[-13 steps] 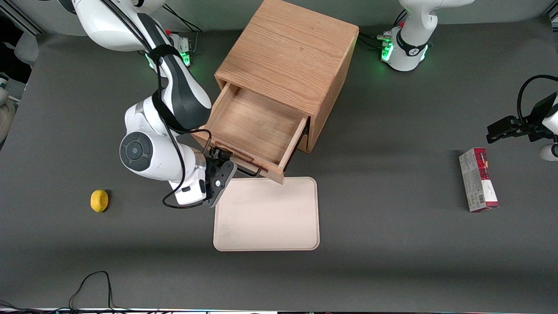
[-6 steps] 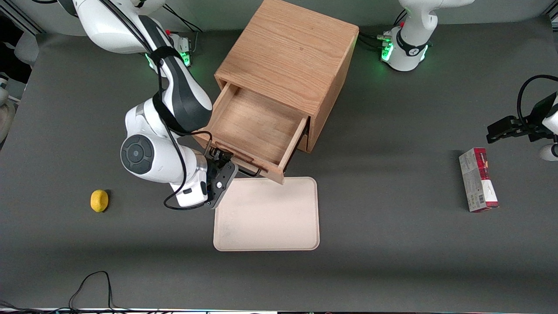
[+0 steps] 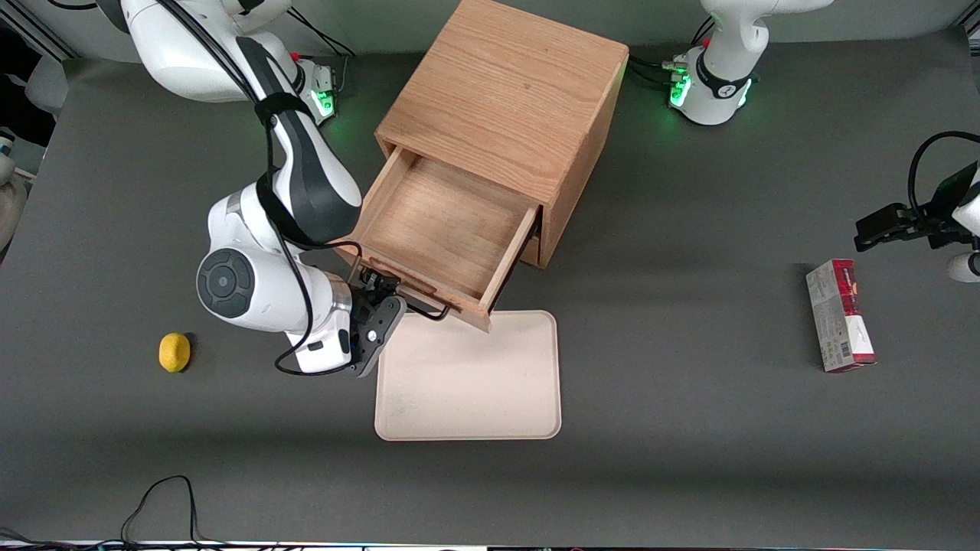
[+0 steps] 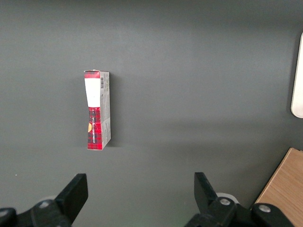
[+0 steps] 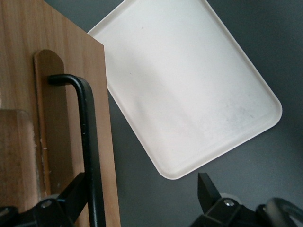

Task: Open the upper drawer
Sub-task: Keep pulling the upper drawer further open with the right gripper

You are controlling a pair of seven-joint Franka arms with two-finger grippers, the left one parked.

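**One drawer pulled out, gripper at its handle**

One grey table (image 3: 689,459) fills the front view. On it, at the middle and far from the front camera, stands a light oak cabinet (image 3: 509,99), turned at an angle.

From the cabinet's front the upper drawer (image 3: 444,222) juts out, pulled well open; its bare wooden floor shows from above. The drawer's front panel overhangs the edge of a cream tray (image 3: 468,379), which lies flat on the table nearer the front camera than the cabinet. In the right wrist view the tray (image 5: 189,90) lies below and just past the edge of the drawer (image 5: 57,94).

White and black, the working arm reaches down beside the drawer, on the side toward its own end of the table. Its gripper (image 3: 373,287) sits at the drawer's front panel, by the thin black handle (image 3: 417,308). In the right wrist view the handle (image 5: 87,142) runs close along one finger (image 5: 71,191), while the second finger stands well apart over the table. The jaws are spread wide and grip nothing.

A red and grey carton (image 3: 839,315) lies flat toward the parked arm's end of the table, also seen in the left wrist view (image 4: 97,109).

A small yellow lemon (image 3: 174,352) rests toward the working arm's end, well apart from the tray.
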